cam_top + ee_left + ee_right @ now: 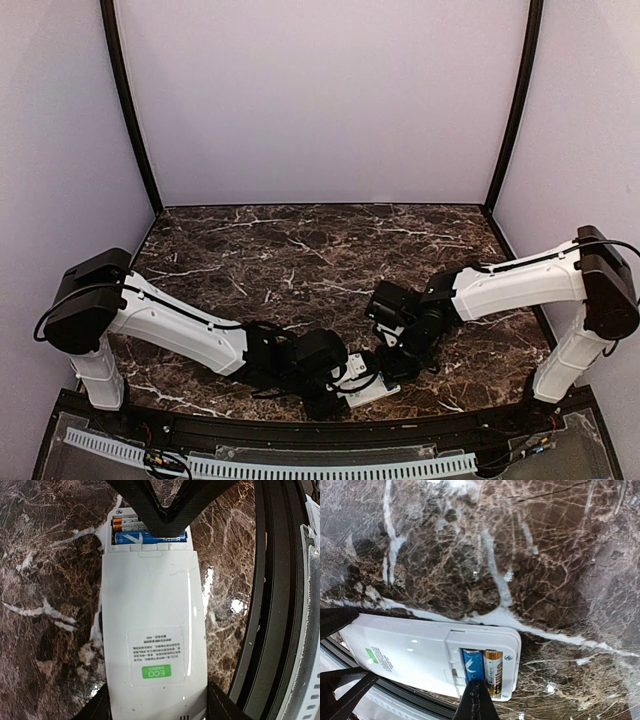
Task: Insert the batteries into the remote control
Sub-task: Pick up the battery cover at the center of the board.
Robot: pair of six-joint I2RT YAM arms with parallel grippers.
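Note:
The white remote control (pixel 155 645) lies face down near the table's front edge, its back with a green ECO label facing up. My left gripper (pixel 157 707) is shut on the sides of its label end. The battery bay at the other end is uncovered and holds a blue battery (pixel 150 538) and a gold-and-white battery (pixel 127 525) side by side. My right gripper (pixel 477 692) is shut, and its joined tips rest on one end of the blue battery (pixel 472 664), beside the gold one (pixel 493 672). From above, the remote (pixel 372 388) shows between the two grippers.
A dark marble table (pixel 300 250) carries everything. A black raised rim (pixel 270 605) runs along its near edge close beside the remote, with a white perforated strip (pixel 300 465) beyond it. Black posts and pale walls close in the back and sides.

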